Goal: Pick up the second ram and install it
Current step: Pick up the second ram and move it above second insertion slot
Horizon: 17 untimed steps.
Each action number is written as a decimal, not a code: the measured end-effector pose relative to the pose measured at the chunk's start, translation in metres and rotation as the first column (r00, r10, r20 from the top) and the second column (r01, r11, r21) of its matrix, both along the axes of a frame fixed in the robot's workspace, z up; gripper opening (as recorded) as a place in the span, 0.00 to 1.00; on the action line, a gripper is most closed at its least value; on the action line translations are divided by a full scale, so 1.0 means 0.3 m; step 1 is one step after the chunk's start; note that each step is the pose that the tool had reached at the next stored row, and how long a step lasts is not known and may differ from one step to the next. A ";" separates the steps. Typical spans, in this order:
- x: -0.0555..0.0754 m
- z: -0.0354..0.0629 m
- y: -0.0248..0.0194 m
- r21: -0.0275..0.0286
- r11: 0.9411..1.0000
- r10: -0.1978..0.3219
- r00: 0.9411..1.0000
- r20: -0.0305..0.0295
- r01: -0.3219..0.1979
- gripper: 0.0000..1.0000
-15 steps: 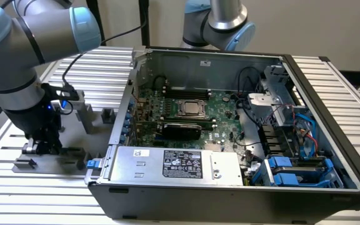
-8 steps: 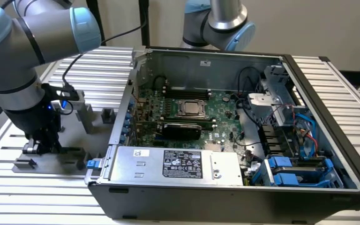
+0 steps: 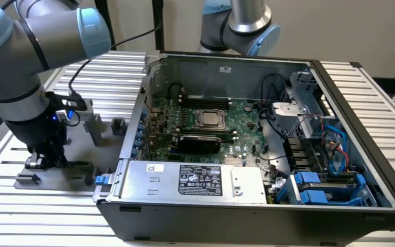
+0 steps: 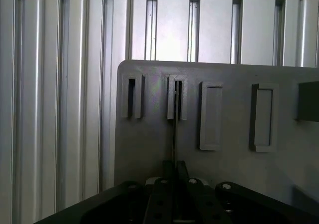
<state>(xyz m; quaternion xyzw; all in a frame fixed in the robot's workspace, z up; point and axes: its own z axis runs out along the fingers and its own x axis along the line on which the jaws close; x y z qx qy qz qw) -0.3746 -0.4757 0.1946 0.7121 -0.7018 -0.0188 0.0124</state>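
Showing the exterior view first: the claw [image 3: 47,162] hangs low over the grey fixture plate [image 3: 81,172], with the open computer case [image 3: 362,103] standing right beside it. Wrist view: the second ram [image 4: 175,129] stands on edge between the tips of the claw [image 4: 175,173]. Its far end sits in a slotted block [image 4: 178,98] that keeps it upright for gripping. The jaws sit drawn together on the board's thin faces, apparently clamping it.

table [image 3: 47,211]: silver, ribbed stripes | fixture plate [image 4: 149,154]: plain grey | second ram [image 4: 175,134]: dark edge | gripper [image 4: 175,167]: black | motherboard [image 3: 183,118]: green | case [image 3: 252,221]: black, blue clips [image 3: 310,180] at 4 o'clock | power supply [image 3: 249,182]: silver, black label | arm [image 3: 19,67]: grey, pale-blue caps
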 end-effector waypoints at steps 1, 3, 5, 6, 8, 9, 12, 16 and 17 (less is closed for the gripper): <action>0.000 0.000 0.000 0.000 1.000 -0.006 1.000 0.000 0.006 0.13; 0.000 0.000 0.000 0.000 1.000 -0.019 1.000 0.000 0.019 0.13; 0.000 0.000 0.000 0.000 1.000 -0.027 1.000 0.000 0.027 0.13; 0.000 0.000 0.000 0.000 1.000 -0.027 1.000 0.000 0.027 0.13; 0.000 0.000 0.000 0.000 1.000 -0.027 1.000 0.000 0.027 0.13; 0.000 0.000 0.000 0.000 1.000 -0.027 1.000 0.000 0.027 0.13; 0.000 0.000 0.000 0.000 1.000 -0.027 1.000 0.000 0.027 0.13; 0.000 0.016 0.000 0.000 1.000 -0.027 1.000 0.000 0.027 0.13; 0.000 0.024 0.000 0.000 1.000 -0.027 1.000 0.000 0.027 0.13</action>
